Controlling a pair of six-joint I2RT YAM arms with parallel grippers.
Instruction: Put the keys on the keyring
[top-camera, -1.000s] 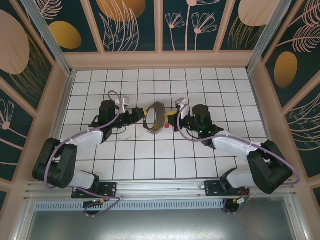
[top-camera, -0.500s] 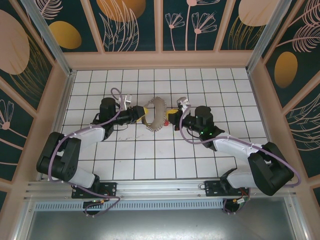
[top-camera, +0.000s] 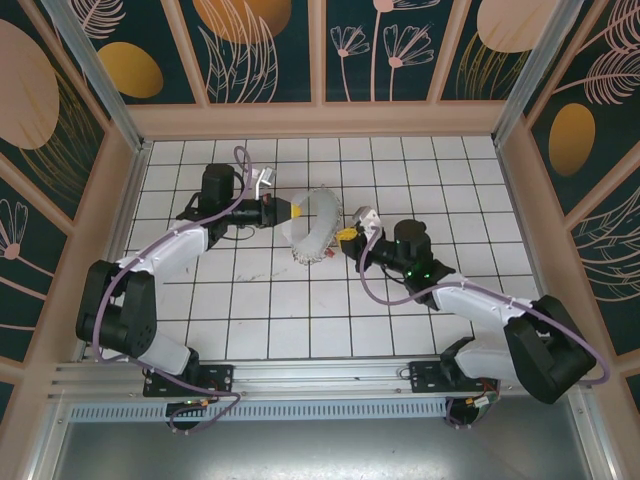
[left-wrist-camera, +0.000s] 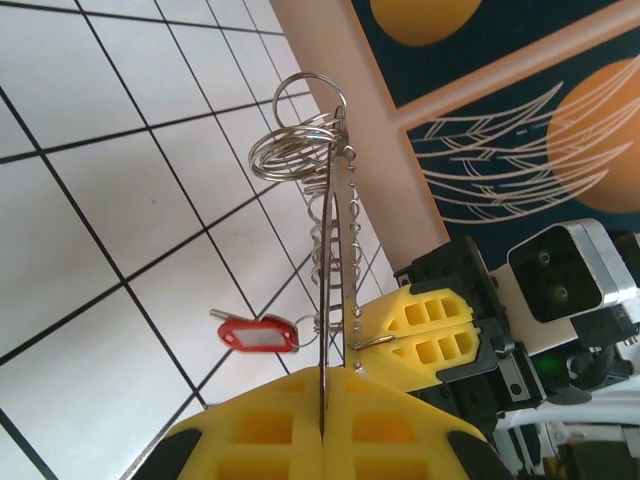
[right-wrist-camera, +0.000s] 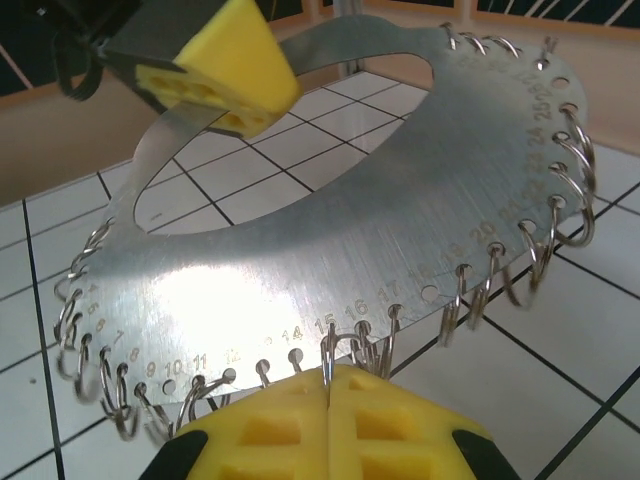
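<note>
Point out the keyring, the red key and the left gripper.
keyring (right-wrist-camera: 330, 245), right wrist view, on its flat numbered band.
key (left-wrist-camera: 258, 335), left wrist view, middle of its red head.
left gripper (top-camera: 284, 210), top view, between its yellow fingertips.

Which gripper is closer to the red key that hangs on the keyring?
Right. The right gripper grips the fringe of the keyring just beside the red key; the left gripper clamps the opposite rim.
</note>
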